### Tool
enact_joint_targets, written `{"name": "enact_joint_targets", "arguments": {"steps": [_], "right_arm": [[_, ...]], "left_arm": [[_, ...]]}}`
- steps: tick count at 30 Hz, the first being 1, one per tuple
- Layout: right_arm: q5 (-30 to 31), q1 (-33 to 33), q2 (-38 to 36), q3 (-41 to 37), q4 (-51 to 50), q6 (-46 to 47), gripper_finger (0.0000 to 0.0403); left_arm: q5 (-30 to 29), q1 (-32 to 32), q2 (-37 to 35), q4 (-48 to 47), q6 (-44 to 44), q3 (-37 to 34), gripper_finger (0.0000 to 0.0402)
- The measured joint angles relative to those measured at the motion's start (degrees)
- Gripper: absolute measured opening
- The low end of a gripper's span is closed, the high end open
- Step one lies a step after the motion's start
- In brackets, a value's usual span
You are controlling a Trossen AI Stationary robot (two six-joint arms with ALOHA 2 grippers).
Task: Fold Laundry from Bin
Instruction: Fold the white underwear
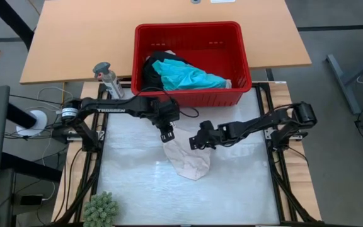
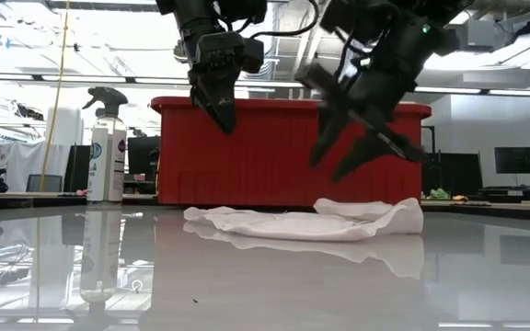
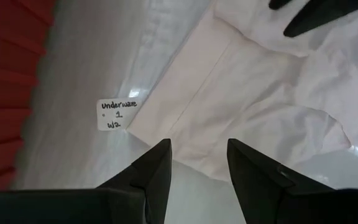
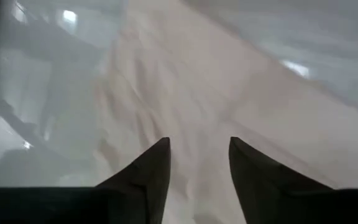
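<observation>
Centrally, glossy white tabletop [image 1: 232, 183] bears small pale pink-white garment [image 1: 188, 161], beside red slotted plastic bin [image 1: 241, 63]. Spray bottle [image 2: 107, 147] stands left. Left gripper [image 1: 166, 135] and right gripper [image 1: 196, 142] hover parted, empty.

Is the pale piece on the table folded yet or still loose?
Still loose: the pale piece lies rumpled and uneven on the table, with neither gripper holding it.

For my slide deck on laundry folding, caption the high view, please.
Both grippers, left and right, hover open above a pale garment lying before the red bin.

One bin [image 1: 193, 34], two arms
</observation>
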Motion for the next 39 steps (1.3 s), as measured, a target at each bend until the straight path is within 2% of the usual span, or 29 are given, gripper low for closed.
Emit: {"name": "enact_joint_targets", "arguments": {"steps": [3,6,10,14,18,24,28,32,39], "right_arm": [[4.1,0.8,-3.5,0.0,-3.1,0.0,0.0202],[8.2,2.0,-6.7,0.0,-9.7,1.7,0.0203],[8.8,3.3,-9.1,0.0,-17.4,4.2,0.0203],[8.8,3.9,-9.6,0.0,-20.7,4.6,0.0203],[8.8,3.9,-9.5,0.0,-22.1,4.5,0.0203],[8.8,3.9,-9.8,0.0,-24.6,3.1,0.0203],[8.6,3.9,-9.8,0.0,-25.9,3.0,0.0203],[8.3,4.3,-9.8,0.0,-26.2,2.6,0.0203],[8.2,5.0,-9.8,0.0,-28.0,2.5,0.0203]], "left_arm": [[0.9,-0.1,-4.7,6.5,-3.0,-3.7,0.0144],[2.9,0.5,-10.7,16.6,-8.0,-11.1,0.0144],[2.9,1.6,-16.3,28.1,-17.3,-22.3,0.0145],[3.1,1.8,-16.2,36.8,-25.1,-31.3,0.0154],[2.5,2.2,-13.7,43.6,-31.4,-36.0,0.0184],[0.0,3.8,-8.9,42.0,-34.2,-37.0,0.0251],[-0.5,4.7,-4.9,42.7,-36.0,-36.2,0.0281],[-2.7,4.7,-1.0,41.9,-36.4,-34.7,0.0287],[-3.5,4.6,0.7,41.5,-38.0,-32.0,0.0284]]}}
